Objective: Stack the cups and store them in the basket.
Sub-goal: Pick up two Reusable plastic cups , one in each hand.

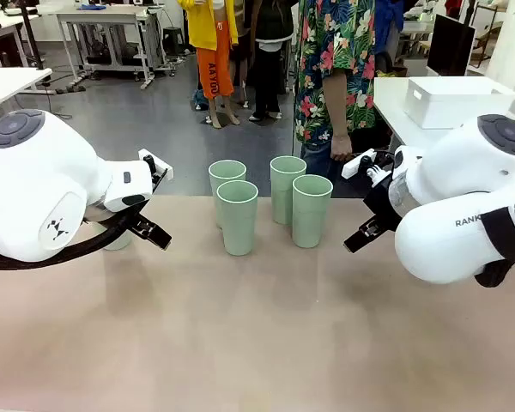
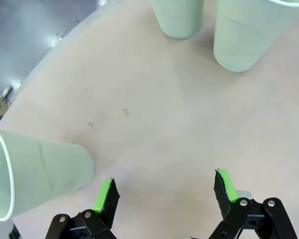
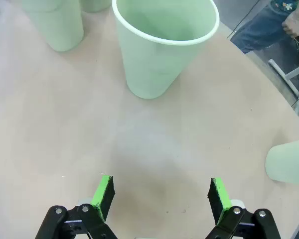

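Your left hand (image 2: 164, 183) hangs wide open and empty over the tabletop (image 2: 154, 124), a cup (image 2: 45, 172) standing just beside it on the left. Four more cups (image 1: 238, 216) cluster upright toward the middle far side. Your right hand (image 3: 161, 189) is spread open too, holding nothing, and the basket (image 1: 459, 101) sits far right on another tabletop (image 1: 391, 103).

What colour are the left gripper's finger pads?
Bright green pads on the left gripper; clearest in the left wrist view.
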Controlling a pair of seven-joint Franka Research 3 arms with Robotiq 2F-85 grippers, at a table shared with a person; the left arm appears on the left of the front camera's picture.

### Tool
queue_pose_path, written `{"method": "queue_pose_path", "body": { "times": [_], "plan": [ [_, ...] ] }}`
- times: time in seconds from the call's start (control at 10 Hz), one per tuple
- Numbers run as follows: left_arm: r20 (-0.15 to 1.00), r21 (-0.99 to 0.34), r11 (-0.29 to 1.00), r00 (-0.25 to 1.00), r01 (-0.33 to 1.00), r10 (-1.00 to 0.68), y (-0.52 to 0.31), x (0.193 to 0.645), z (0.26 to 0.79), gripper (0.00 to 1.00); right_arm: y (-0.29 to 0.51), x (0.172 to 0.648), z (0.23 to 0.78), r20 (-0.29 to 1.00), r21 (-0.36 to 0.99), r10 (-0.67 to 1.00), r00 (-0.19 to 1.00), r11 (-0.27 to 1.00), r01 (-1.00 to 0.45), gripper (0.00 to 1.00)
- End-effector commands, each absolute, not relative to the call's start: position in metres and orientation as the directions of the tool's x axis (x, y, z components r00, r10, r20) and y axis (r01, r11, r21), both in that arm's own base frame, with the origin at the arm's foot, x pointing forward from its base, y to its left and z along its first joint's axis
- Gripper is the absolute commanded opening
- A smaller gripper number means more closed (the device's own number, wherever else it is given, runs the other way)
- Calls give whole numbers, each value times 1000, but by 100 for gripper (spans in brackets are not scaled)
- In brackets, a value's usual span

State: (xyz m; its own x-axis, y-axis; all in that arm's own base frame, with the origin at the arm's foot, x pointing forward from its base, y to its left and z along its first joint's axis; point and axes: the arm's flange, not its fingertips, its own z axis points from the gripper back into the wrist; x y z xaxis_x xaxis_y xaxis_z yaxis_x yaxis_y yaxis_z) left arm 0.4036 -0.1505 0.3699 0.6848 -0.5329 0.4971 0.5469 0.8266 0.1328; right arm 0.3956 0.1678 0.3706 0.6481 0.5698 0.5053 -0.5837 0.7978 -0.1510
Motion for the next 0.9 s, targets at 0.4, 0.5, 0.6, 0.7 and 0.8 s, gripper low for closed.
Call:
{"method": "queue_pose_path", "body": {
  "times": [0.4,0.5,0.6,0.7,0.8],
  "plan": [
    [497,133,827,685,547,-533,-151,404,370,100,168,396,371,505,-151,570,648,798,-584,100],
    [497,133,827,685,547,-533,-151,404,370,100,168,396,371,505,-151,570,648,798,-584,100],
    [497,133,827,685,547,-533,-151,404,370,100,168,396,371,505,-151,570,648,798,-584,100],
    [497,133,827,685,547,-533,-151,404,370,100,168,396,371,505,-151,570,648,798,-584,100],
    [497,133,827,685,547,-533,-151,404,370,100,168,396,371,505,-151,570,648,798,-584,100]
  ]
}}
